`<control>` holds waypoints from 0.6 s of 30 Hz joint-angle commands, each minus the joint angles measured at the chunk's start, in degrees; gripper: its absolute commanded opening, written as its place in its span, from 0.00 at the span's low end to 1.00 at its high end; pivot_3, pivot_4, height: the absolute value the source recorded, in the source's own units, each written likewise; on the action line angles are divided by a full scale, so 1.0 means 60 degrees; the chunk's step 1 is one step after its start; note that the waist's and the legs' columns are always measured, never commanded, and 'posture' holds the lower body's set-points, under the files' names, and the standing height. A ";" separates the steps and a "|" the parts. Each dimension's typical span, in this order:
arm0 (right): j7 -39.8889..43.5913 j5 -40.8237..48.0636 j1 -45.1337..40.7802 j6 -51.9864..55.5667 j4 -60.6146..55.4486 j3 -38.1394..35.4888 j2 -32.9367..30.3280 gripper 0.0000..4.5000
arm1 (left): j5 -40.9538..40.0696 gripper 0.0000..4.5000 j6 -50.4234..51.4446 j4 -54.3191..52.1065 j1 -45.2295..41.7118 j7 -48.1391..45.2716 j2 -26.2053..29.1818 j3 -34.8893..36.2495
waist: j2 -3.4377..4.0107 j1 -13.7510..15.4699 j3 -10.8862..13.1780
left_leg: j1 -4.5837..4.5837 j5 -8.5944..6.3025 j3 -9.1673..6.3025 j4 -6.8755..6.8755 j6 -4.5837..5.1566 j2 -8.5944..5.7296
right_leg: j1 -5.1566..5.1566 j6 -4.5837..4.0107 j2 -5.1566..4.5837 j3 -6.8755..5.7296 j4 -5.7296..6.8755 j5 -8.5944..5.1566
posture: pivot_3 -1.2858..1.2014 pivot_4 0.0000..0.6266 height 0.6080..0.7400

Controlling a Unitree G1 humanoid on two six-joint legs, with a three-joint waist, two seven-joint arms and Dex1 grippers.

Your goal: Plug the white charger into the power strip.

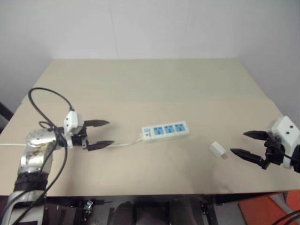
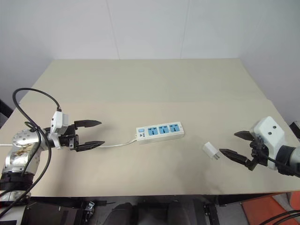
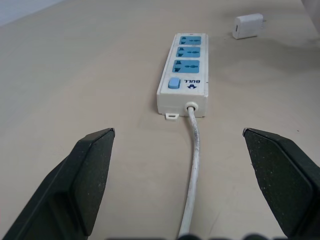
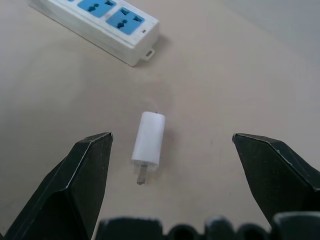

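The white charger lay on its side near the bench's front right edge, prongs apparently facing the spread, empty right pincer. The power strip sat mid-bench before the spread left pincer. A side-on pinch might skid the charger away.

power strip cut by frame edge, cord end cropped

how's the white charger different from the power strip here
The white charger is a small plain white block; the power strip is a long narrow bar, much larger.
The power strip has three blue socket faces and a blue switch; the white charger shows only short metal prongs.
A thin white cord runs from the power strip; the white charger has none.
Both are white and lie on the table, apart, ungripped.
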 commanded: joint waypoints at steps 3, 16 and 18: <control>-0.0215 0.0050 -0.0088 -0.0018 -0.0237 -0.0317 -0.0041 1.00 | 0.0009 1.00 -0.0214 0.0022 -0.0211 -0.0097 0.0089 -0.0022 | -0.0002 0.0000 0.0001 | -0.0001 0.0000 0.0000 0.0000 0.0000 0.0000 | -0.0001 0.0000 -0.0001 0.0000 -0.0001 0.0000 | 0.52 0.24 1.00; -0.0298 0.0044 -0.0184 -0.0072 -0.0196 -0.0236 -0.0084 1.00 | 0.0086 1.00 -0.0402 0.0220 -0.0219 -0.0189 0.0148 -0.0100 | -0.0003 -0.0001 0.0002 | -0.0002 0.0000 0.0000 0.0000 0.0000 0.0001 | -0.0001 0.0000 0.0000 0.0000 -0.0002 0.0000 | 0.52 0.24 1.00; -0.0310 0.0028 -0.0176 -0.0029 -0.0180 -0.0219 -0.0097 1.00 | 0.0090 1.00 -0.0426 0.0315 -0.0292 -0.0203 0.0135 -0.0097 | -0.0003 -0.0001 0.0002 | -0.0001 0.0000 0.0000 0.0000 0.0000 0.0001 | -0.0001 0.0000 0.0000 0.0000 -0.0001 0.0000 | 0.52 0.24 1.00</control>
